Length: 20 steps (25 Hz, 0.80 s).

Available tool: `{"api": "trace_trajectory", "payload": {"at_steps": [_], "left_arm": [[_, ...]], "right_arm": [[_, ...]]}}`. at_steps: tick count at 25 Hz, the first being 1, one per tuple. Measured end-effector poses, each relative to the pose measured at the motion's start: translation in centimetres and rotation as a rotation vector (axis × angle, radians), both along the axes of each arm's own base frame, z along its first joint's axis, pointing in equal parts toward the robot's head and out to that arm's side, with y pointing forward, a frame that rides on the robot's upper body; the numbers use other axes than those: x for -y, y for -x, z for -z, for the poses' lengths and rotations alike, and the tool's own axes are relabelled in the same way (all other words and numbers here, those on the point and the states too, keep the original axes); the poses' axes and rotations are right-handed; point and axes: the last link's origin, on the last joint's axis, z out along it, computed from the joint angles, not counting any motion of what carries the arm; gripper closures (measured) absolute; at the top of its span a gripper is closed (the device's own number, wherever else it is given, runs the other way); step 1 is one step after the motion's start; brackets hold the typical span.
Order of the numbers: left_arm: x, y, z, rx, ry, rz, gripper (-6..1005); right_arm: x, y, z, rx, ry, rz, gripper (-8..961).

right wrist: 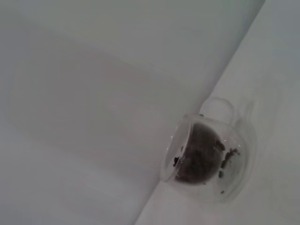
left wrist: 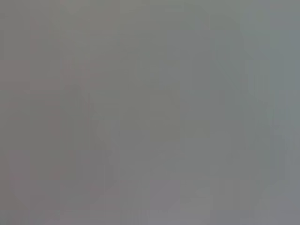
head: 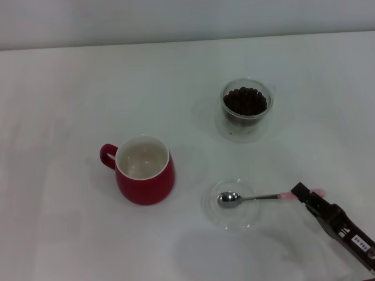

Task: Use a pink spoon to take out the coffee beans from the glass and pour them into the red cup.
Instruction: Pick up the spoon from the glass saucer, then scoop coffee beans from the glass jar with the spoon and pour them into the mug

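The pink spoon [head: 258, 198] lies with its metal bowl in a flat clear dish [head: 218, 212] at the front right, its pink handle pointing right. My right gripper [head: 303, 192] is at the end of the handle, with pink showing on both sides of its tip. The glass [head: 246, 124] stands at the back right, filled with the coffee beans [head: 246, 100]. It also shows in the right wrist view [right wrist: 234, 187] with the coffee beans [right wrist: 199, 159] inside. The red cup [head: 146, 188] stands left of the dish, handle to the left, its white inside bare. The left gripper is out of view.
Everything stands on a white table [head: 70, 88]. Its far edge meets a pale wall at the back. The left wrist view shows only a plain grey surface.
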Motion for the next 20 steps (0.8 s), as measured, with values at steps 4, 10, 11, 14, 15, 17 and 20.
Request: {"api": "trace_trajectory", "payload": {"at_steps": [4, 10, 11, 14, 15, 17, 20], "left_arm": [[0.0, 0.0, 0.0, 0.0, -0.002, 0.002, 108], [-0.2, -0.1, 0.0, 0.0, -0.001, 0.005, 108], [-0.3, -0.2, -0.1, -0.002, -0.001, 0.006, 108], [-0.6, -0.4, -0.2, -0.006, -0.002, 0.013, 109], [-0.7, -0.4, -0.2, -0.007, -0.003, 0.015, 109], [-0.9, -0.5, -0.3, -0.008, -0.006, 0.017, 109], [-1.0, -0.5, -0.4, -0.014, -0.007, 0.019, 109]], "right_arm": [[0.0, 0.0, -0.5, -0.016, -0.013, -0.012, 815], [-1.8, 0.4, -3.3, -0.048, -0.109, -0.136, 815], [-2.7, 0.4, -4.4, -0.039, -0.136, -0.184, 815], [-5.2, 1.0, -6.8, -0.003, -0.19, -0.307, 815], [-6.2, 1.2, -7.5, 0.016, -0.207, -0.343, 815], [-8.1, 1.6, -8.6, 0.065, -0.236, -0.399, 815], [-10.8, 2.2, -10.3, 0.158, -0.274, -0.462, 815]]}}
